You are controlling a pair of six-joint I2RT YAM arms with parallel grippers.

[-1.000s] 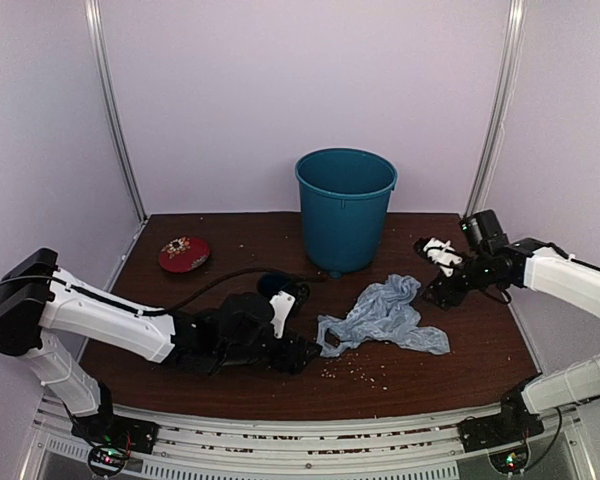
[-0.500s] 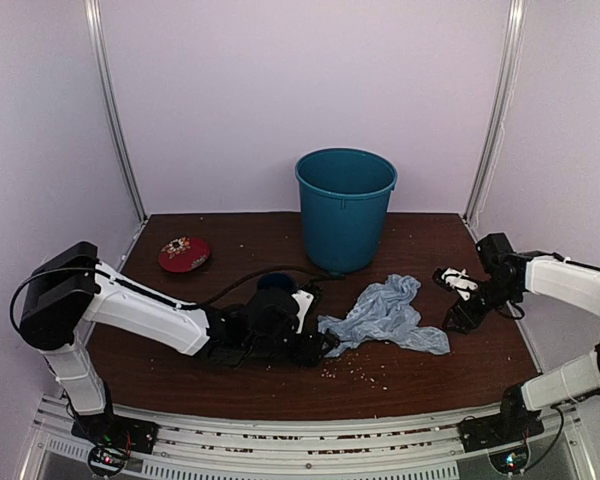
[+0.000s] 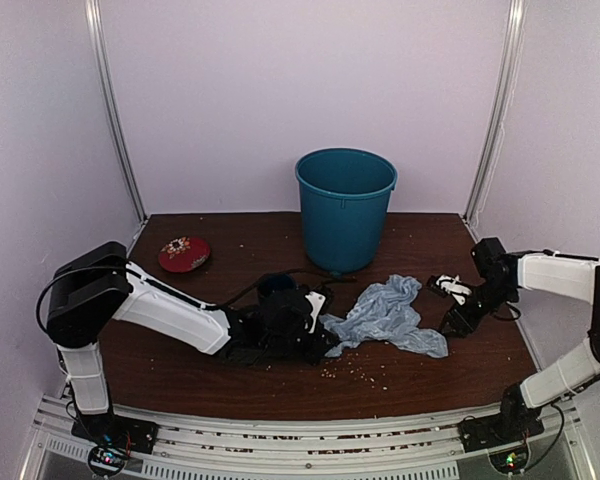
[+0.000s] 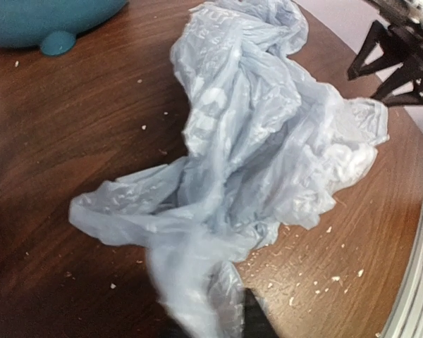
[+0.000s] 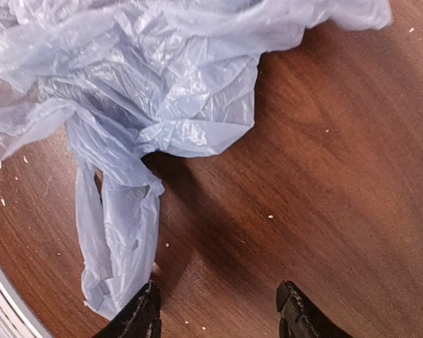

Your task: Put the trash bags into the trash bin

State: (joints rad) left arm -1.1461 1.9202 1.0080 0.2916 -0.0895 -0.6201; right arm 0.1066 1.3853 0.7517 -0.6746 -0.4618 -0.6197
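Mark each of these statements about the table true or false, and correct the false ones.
1. The trash bag lies crumpled on the table, outside the teal bucket. True.
2. The teal bucket lies tipped on its side. False: it stands upright at the back of the table.
3. The right gripper is open, with bare wood between its fingertips and a strip of the bag beside one of them. True.
4. The red disc sits inside the bucket. False: it lies on the table at the back left.
5. The left gripper is up at the bucket's rim. False: it is low on the table at the bag's left corner.
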